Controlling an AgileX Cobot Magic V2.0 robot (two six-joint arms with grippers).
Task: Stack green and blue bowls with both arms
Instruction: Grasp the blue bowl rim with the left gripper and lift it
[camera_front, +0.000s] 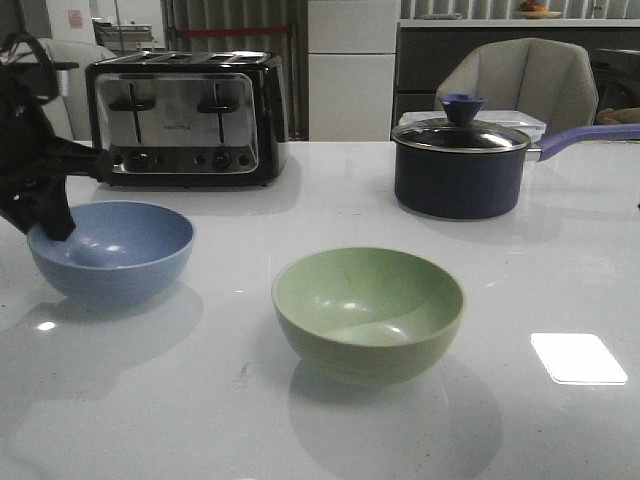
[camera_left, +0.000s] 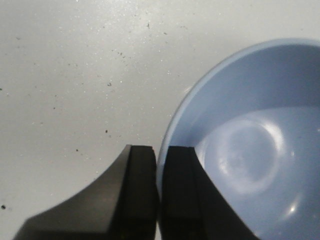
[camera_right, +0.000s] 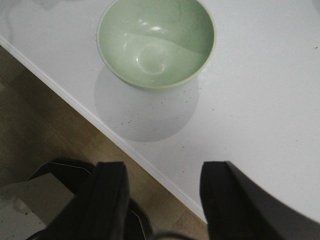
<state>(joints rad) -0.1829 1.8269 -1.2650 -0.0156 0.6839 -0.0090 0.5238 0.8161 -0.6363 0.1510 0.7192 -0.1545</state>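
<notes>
Nearest the front edge of the white table (camera_front: 560, 290), a little right of its middle, sits the green bowl (camera_front: 368, 312), upright and empty, with nothing touching it. From the right wrist view the same green bowl (camera_right: 156, 42) stands just inside the table edge, and the right gripper (camera_right: 162, 197) hangs well apart from it, out past that edge over the wooden floor (camera_right: 55, 130), its two dark fingers (camera_right: 107, 200) spread wide with nothing between them. Farther back and toward the left edge of the table stands the blue bowl (camera_front: 111, 248), also upright and empty. The left gripper (camera_front: 48, 218) reaches in from the left side and meets this bowl at its left rim. In the left wrist view the left gripper (camera_left: 159, 192) has its fingers (camera_left: 140, 190) closed onto the wall of the blue bowl (camera_left: 250, 150), one finger outside the rim and one inside, with only the thin rim between them. The two bowls are well apart, with bare tabletop between them. Toward the far edge, a chrome and black toaster (camera_front: 188, 118) stands on the left, behind the blue bowl, and a dark navy saucepan (camera_front: 462, 165) with a glass lid and a purple handle pointing right stands on the right
</notes>
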